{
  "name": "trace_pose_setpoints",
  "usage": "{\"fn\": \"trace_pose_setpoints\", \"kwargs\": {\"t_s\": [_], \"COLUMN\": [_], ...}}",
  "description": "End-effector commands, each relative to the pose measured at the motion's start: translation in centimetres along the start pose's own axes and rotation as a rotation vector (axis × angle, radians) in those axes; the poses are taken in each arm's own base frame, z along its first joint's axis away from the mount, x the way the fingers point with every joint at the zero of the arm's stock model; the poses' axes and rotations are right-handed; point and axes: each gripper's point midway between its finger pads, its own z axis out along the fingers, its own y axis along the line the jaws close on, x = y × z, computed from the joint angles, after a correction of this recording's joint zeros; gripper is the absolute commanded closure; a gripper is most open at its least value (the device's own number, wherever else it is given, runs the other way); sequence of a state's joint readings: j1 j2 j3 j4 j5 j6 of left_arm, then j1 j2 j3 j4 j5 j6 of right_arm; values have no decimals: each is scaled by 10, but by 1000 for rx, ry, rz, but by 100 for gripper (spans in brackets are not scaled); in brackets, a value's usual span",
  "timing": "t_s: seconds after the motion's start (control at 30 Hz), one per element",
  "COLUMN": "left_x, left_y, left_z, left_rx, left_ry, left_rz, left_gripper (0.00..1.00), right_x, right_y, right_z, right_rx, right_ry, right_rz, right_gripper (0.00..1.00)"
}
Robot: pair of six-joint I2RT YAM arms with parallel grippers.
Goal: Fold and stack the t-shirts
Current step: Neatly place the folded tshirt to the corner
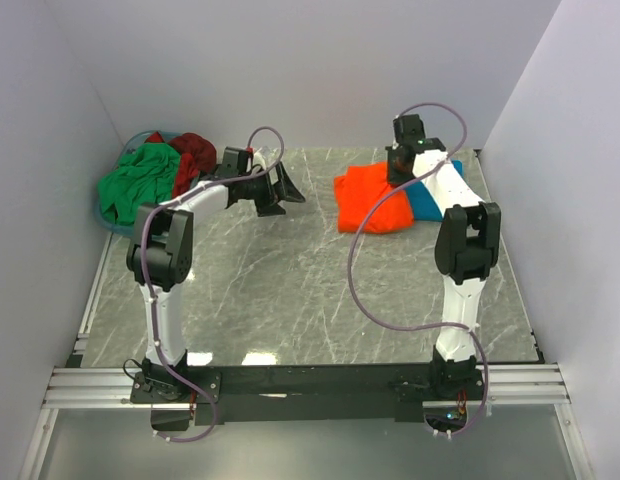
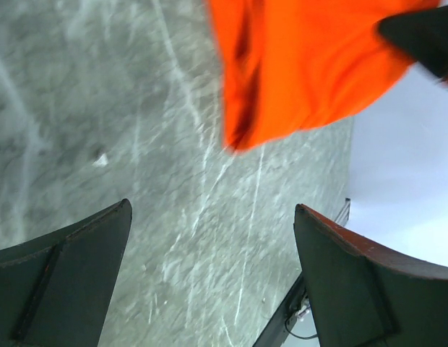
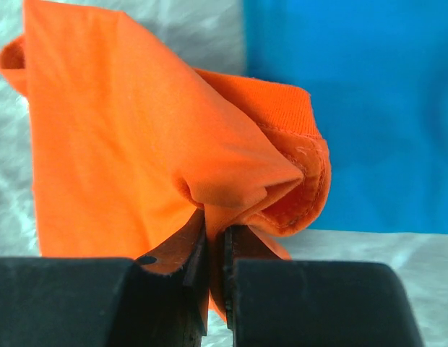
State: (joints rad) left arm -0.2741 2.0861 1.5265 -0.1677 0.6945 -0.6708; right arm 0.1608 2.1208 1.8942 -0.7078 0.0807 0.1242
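The orange t-shirt [image 1: 370, 200] lies at the back right of the table, partly over the teal blue t-shirt [image 1: 426, 203]. My right gripper [image 1: 402, 165] is shut on a bunched edge of the orange t-shirt [image 3: 137, 159] near its collar, with the teal blue t-shirt [image 3: 368, 101] behind it. My left gripper [image 1: 283, 190] is open and empty over bare table, left of the orange t-shirt [image 2: 311, 65]. The green t-shirt [image 1: 138, 182] and the dark red t-shirt [image 1: 193, 155] lie crumpled in the basket at the back left.
A blue plastic basket [image 1: 108, 222] stands in the back left corner, against the left wall. White walls close in the table on three sides. The grey marble tabletop [image 1: 290, 290] stretches between the arms.
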Motion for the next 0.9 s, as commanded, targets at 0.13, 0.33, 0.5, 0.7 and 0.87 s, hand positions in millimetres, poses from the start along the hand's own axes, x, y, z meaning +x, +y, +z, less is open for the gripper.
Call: {"fn": "trace_pose_setpoints", "kwargs": {"t_s": [0.13, 0.33, 0.5, 0.7, 0.87], "left_x": [-15, -24, -30, -32, -30], "left_y": [-32, -38, -42, -42, -43], "left_z": [-42, -68, -81, -85, -88], "left_rx": [-35, -94, -106, -116, -111], "left_ry": [-121, -183, -222, -232, -235], "left_rz": [107, 140, 158, 160, 162], "left_gripper": [1, 0, 0, 0, 0], "right_x": [-76, -102, -114, -121, -123], "right_y": [-55, -74, -83, -73, -85], "right_z": [-68, -92, -111, -140, -163], "right_rx": [138, 110, 90, 19, -6], "right_ry": [-214, -277, -308, -340, -359], "right_rz": [0, 28, 45, 44, 82], "right_gripper": [100, 100, 100, 100, 100]}}
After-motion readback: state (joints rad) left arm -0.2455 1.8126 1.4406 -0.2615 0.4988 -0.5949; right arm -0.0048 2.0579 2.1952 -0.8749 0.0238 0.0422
